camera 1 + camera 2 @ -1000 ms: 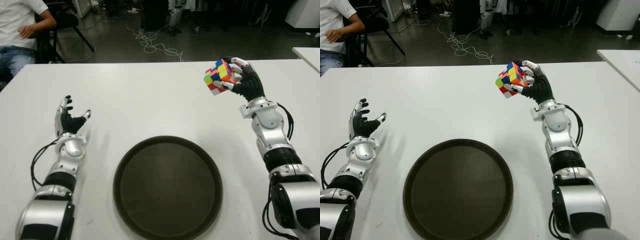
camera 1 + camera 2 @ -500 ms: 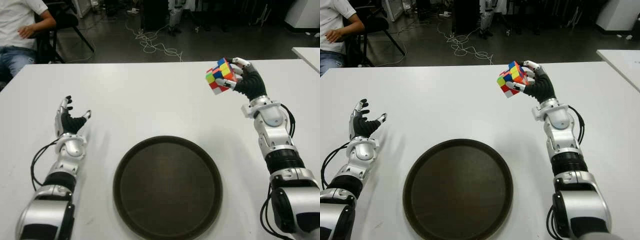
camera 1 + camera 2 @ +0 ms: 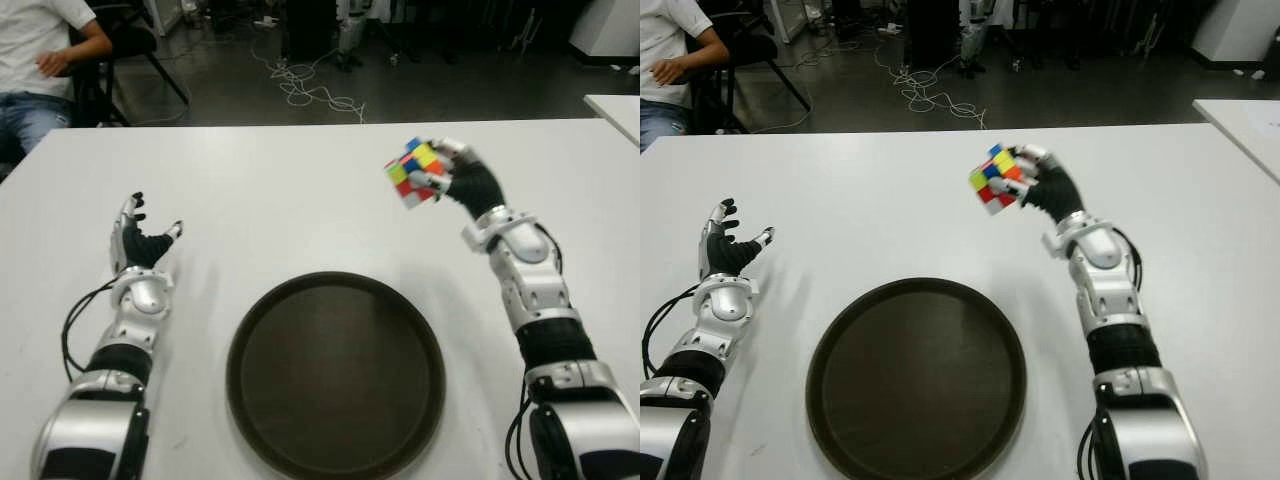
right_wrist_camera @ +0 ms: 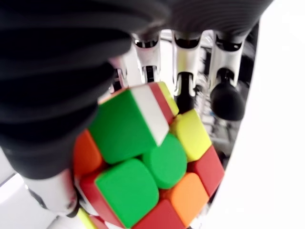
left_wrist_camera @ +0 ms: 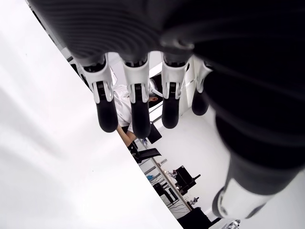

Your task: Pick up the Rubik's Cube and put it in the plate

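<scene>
Nothing stands between the Rubik's Cube [image 3: 411, 171] and the plate [image 3: 335, 375]. The right hand [image 3: 462, 180], fingers closed on it, has moved left. The left hand [image 3: 137, 240] stays open, empty.

The plate [image 3: 335, 375] lies on the table [image 3: 280, 190] at the near middle. The cube [image 3: 411, 172] is above the table, beyond the plate's far right edge, held in the right hand [image 3: 452, 180]. The left hand [image 3: 138, 238] shows well to the left of the plate, with fingers spread. Beyond the table's far left corner sits a person [image 3: 40, 60]. Cables [image 3: 305, 85] lie on the floor behind the table.
</scene>
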Available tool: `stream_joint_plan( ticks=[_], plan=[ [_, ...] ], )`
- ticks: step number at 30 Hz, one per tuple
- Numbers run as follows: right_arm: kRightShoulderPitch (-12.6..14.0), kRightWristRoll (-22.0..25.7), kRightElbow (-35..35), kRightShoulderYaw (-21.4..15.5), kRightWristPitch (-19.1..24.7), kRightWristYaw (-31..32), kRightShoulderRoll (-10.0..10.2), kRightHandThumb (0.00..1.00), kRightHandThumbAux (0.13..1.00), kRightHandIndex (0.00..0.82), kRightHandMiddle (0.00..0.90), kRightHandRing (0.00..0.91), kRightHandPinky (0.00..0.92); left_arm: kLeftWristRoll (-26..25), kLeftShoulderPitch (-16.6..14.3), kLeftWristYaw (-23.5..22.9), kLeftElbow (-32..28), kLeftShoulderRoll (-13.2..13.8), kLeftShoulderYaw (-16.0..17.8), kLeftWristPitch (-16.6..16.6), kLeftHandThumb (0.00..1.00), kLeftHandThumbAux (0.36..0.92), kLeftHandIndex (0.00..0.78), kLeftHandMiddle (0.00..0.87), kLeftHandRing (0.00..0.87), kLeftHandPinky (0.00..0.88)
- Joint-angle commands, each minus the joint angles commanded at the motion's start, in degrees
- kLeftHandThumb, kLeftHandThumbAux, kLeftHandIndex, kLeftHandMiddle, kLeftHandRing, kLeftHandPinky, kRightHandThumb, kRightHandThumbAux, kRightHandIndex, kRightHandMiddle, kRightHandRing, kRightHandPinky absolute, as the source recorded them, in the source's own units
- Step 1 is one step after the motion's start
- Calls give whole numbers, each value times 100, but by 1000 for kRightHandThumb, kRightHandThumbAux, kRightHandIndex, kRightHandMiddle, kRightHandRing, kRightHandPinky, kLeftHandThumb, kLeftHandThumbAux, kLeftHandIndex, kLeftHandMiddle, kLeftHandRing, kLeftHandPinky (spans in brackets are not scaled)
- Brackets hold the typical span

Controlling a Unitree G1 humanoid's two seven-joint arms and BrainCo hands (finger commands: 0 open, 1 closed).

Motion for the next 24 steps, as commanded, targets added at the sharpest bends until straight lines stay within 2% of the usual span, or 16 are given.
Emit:
stream_joint_plan(
  ticks=[4,7,15,20,24],
  plan=[
    [41,-15,-151,124,238,211,-42,702,721,436,761,773,769,-34,2,-1,-1,-21,29,-31,295,756,103,166,188,253],
    [42,-42,-214,229,313,470,-148,702,720,436,760,771,768,-56,-2,-10,8,-28,43,-54,314,762,105,170,200,268],
    [39,-195,-445,559,487,1098,-425,700,719,436,769,784,783,-78,2,-8,19,-27,68,-70,295,761,107,170,194,250],
    [71,-164,-763,742,569,1551,-574,695,722,435,773,792,790,-60,-1,25,57,-20,65,-141,344,756,116,178,203,268],
    [85,-79,-874,829,463,1919,-628,687,725,434,780,809,814,-54,-8,34,88,-15,64,-168,359,756,116,178,200,263]
  ],
)
